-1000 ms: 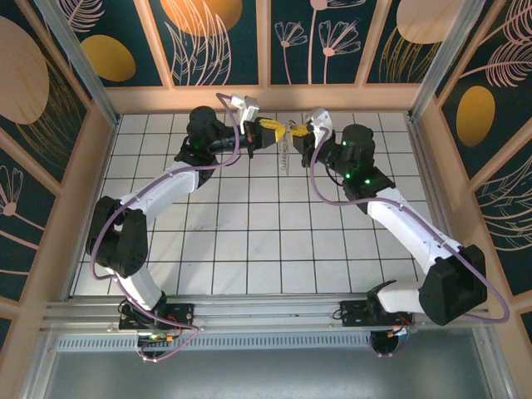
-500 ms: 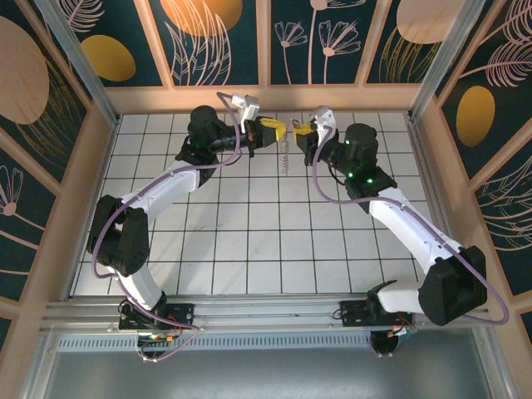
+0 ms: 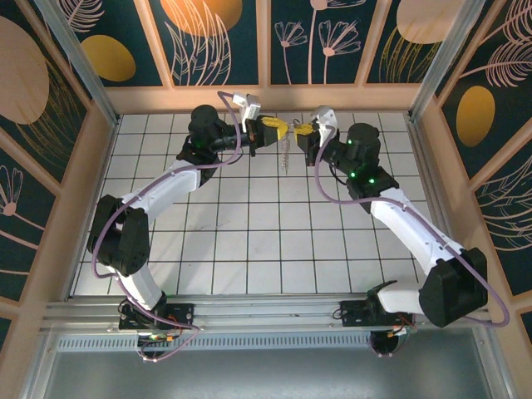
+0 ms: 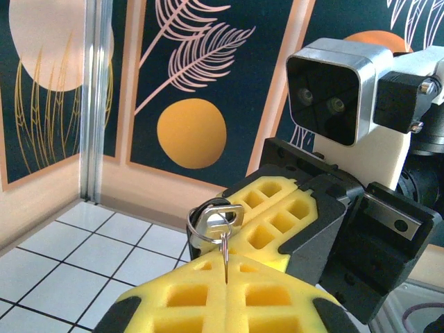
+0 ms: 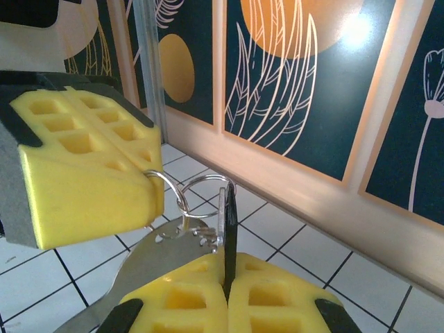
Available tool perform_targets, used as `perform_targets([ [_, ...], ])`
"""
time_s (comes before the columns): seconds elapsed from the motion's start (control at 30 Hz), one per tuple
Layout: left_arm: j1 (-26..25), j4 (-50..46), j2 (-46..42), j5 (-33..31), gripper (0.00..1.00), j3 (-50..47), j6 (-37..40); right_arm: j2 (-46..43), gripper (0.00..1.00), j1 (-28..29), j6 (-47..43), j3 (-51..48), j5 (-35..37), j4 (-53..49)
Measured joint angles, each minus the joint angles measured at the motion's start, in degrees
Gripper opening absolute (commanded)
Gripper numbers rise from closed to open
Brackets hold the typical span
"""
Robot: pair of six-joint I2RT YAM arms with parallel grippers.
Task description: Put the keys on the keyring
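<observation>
**Q:** Where do the two grippers stand?

**A:** Tip to tip above the far middle of the tiled table (image 3: 249,241): left gripper (image 3: 280,128) and right gripper (image 3: 300,130), yellow fingers almost touching.

**Q:** State of the left fingers?

**A:** Pressed together. They pinch the keyring (image 5: 201,182) by its edge, and the loop stands clear of the fingertips.

**Q:** And the right fingers?

**A:** Also pressed together, clamping the black-headed key (image 5: 229,222) upright. The key's top end is right at the loop (through it or just beside it cannot be told).

**Q:** Location of the other key?

**A:** The silver key (image 5: 156,260) has its head at the keyring and slants down across the right fingers, off the table.
</observation>
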Motion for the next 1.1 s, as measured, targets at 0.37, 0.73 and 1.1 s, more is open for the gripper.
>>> perform_targets([
  [0.37, 0.42, -0.02, 0.22, -0.02, 0.0, 0.0, 0.0, 1.7, 0.0, 1.64, -0.24, 1.38, 1.88, 0.0],
  [0.73, 0.42, 0.0, 0.35, -1.77, 0.0, 0.0, -0.15, 1.7, 0.0, 0.28, -0.42, 2.62, 3.45, -2.6],
  [1.1, 0.42, -0.02, 0.35, -2.62, 0.05, 0.0, -0.15, 1.73, 0.0, 0.07, 0.11, 3.17, 3.34, -3.89],
])
